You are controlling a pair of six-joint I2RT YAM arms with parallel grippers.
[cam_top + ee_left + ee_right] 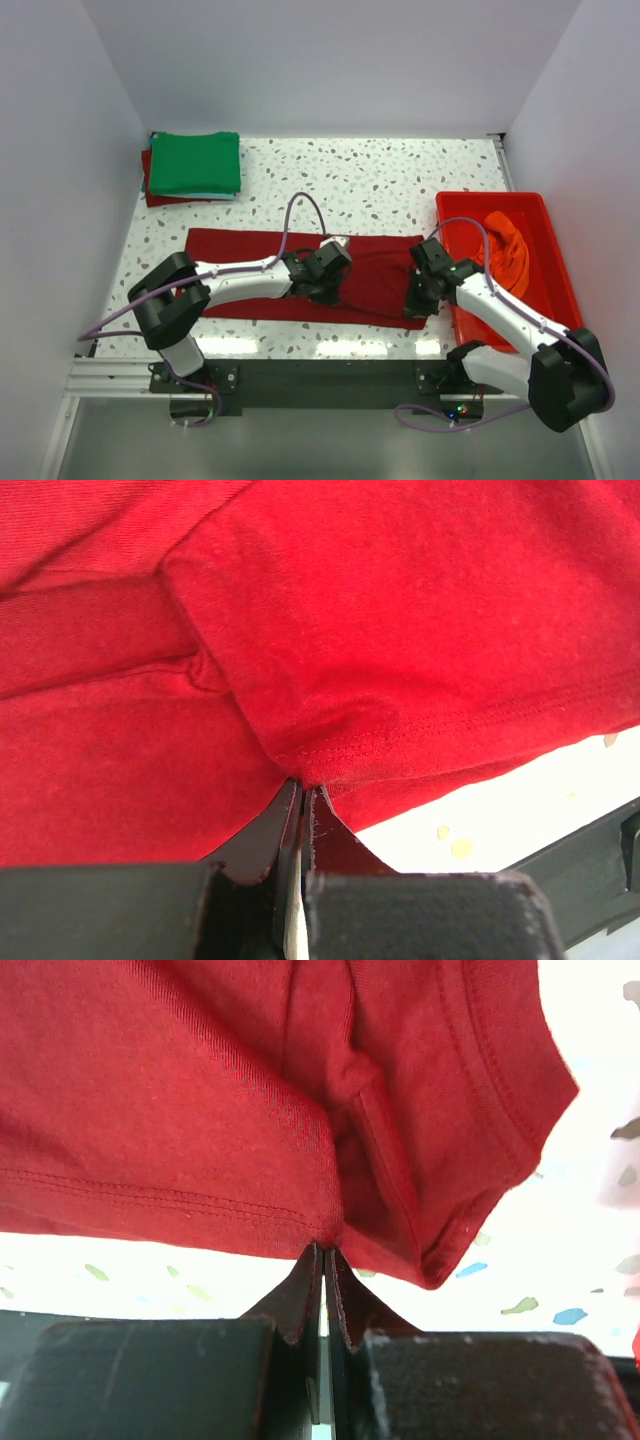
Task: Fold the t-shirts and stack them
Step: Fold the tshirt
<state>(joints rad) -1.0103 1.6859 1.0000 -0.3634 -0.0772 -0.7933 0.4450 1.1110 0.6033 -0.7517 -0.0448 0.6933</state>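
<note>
Centre, near side: red shirt (pixel 235 272) laid out in long band. Jaws of left gripper (pixel 302 792) and right gripper (pixel 325 1252) clenched on its hem. Folding step in hand; next, open both grippers, letting go of hem.

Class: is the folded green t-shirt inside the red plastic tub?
No, the green t-shirt sits far left; the red plastic tub is right.

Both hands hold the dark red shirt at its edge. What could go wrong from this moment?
1. The left hand and the right hand pinch the dark red shirt only at its hem, so the cloth may slip out.
2. The cloth is bunched near both grips, so the fold may come out crooked.
</note>
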